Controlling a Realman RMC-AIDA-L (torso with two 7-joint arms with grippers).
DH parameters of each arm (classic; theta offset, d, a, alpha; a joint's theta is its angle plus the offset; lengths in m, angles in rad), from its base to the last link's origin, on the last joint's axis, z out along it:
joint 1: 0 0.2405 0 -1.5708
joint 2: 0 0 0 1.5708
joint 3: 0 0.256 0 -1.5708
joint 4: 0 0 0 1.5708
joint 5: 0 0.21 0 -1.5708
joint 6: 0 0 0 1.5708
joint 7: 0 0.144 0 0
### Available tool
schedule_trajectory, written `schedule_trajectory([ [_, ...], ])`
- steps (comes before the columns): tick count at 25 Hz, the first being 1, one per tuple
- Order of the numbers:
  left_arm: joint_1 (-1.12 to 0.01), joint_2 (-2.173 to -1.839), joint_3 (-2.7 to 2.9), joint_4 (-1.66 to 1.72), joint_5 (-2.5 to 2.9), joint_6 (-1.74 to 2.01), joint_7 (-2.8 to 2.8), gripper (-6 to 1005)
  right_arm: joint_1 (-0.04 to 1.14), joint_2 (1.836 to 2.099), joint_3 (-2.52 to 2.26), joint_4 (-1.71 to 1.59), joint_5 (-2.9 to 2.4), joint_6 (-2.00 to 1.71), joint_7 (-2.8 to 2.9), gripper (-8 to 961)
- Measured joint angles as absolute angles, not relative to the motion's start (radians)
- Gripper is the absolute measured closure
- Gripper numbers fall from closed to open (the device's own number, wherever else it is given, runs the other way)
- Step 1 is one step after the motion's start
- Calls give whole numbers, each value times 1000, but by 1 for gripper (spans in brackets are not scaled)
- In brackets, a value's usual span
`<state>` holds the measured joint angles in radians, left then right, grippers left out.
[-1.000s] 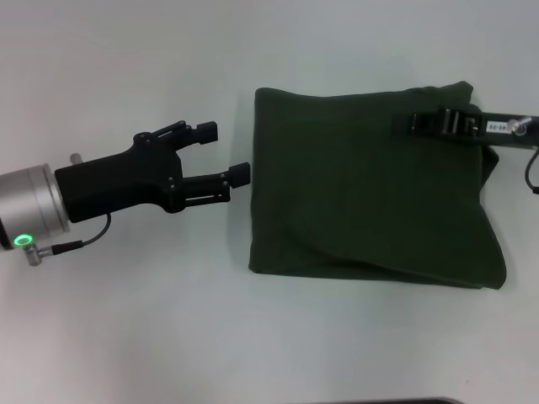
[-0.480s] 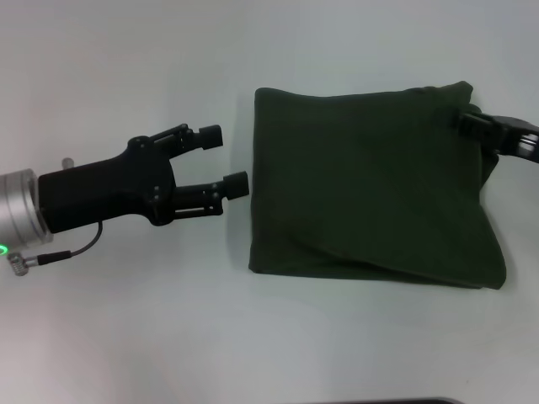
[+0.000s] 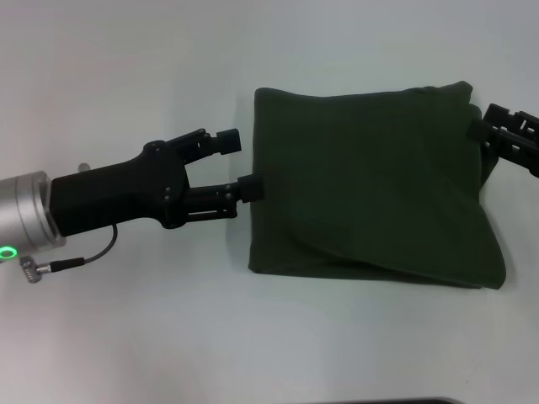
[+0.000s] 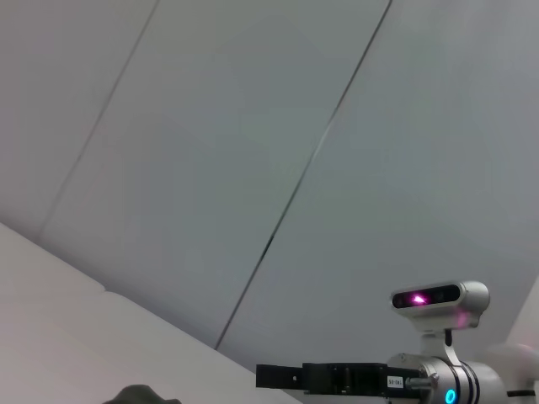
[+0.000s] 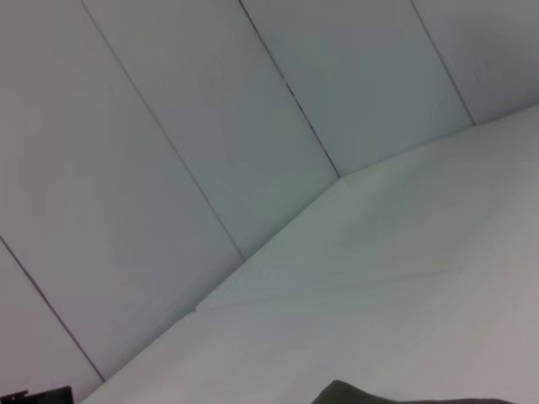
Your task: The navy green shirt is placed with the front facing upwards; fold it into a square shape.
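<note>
Left claw nearer shirt, spread.

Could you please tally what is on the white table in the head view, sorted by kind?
Folded dark olive-green cotton shirts: 1
Black robot grippers: 2, the left gripper open at the shirt's left edge, the right gripper at its far right corner
Total: 3

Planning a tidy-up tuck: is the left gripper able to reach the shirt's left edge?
Probably yes: the left gripper, open, sits right at the edge of the navy green shirt, with only bare table around it.
</note>
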<state>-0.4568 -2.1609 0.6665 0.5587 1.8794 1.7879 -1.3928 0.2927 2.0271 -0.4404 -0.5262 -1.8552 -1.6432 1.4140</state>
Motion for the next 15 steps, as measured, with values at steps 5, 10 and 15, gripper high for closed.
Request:
schedule_trajectory([
  [5,-459,-2161,670,549,1878,1779,-1389,54,288,2008,-439,-527,-1883,-1654,1419,261],
  [10,-468,-2161,670,537,1881,1777,-1391,65,279,1994,-431,-530,-1896,-1683,1421,83],
  [15,-471,-2161,670,537,1877,1776,-1391,65,268,1985,-417,-530,-1896,-1697,1421,8],
])
